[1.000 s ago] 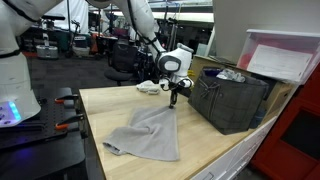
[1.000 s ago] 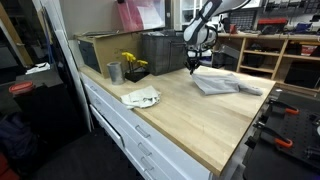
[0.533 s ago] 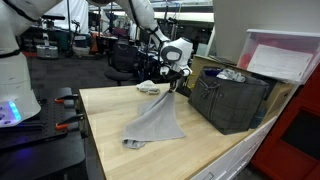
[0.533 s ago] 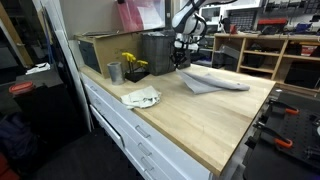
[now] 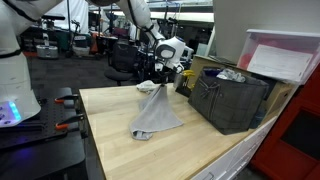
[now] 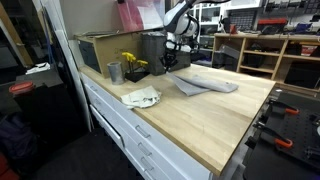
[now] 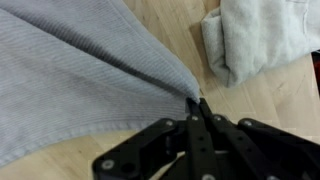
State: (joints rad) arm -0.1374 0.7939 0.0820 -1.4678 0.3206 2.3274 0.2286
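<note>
While gripper (image 7: 197, 106) clamps its corner | grey cloth (image 5: 155, 115): long axis points at gripper

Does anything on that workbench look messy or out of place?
The grey cloth is askew: the tool pinches one corner and lifts it into a peak, with the rest lying rumpled on the table. A white cloth lies crumpled in a heap near the table's edge.

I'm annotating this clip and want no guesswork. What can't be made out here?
- Wrist view: grey cloth runs off the left edge; white cloth is cut by the right edge.
- Exterior view: dark bin walls hide most contents; the pinch of the gripper is too small.
</note>
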